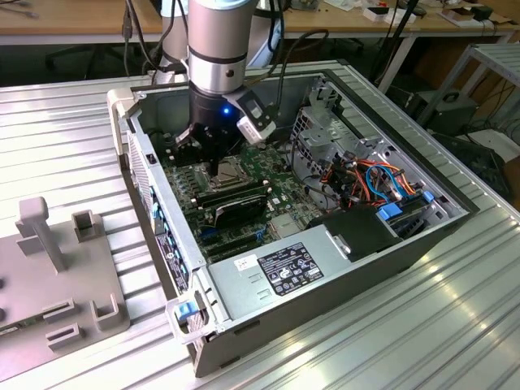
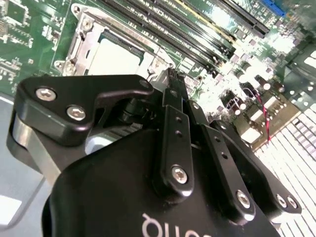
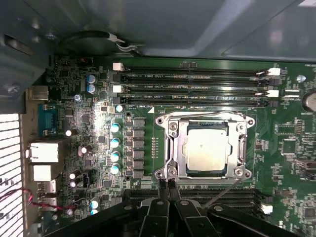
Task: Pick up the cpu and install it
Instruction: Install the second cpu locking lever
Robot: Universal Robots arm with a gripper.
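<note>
A grey ridged metal table [image 1: 390,341] fills the foreground of the exterior view, with a pale grey plastic fixture block [image 1: 57,268] resting on it toward that view's left. On the table lies an open silver-grey computer case [image 1: 244,325], its green motherboard [image 1: 280,191] facing up. The silver and black robot arm [image 1: 215,49] stands nearly vertical, reaching straight down into the case's far end. Its black two-fingered gripper [image 3: 167,190] hangs just above the board, its slim fingertips [image 3: 172,188] pressed together and holding nothing. The small square cpu with a matte silver-grey metal top [image 3: 207,148] sits seated inside the square socket with a shiny metal frame [image 3: 170,143], just beside the fingertips. Long black memory slots [image 3: 197,81] run alongside the socket. Wooden desks [image 1: 73,20] stand behind.
</note>
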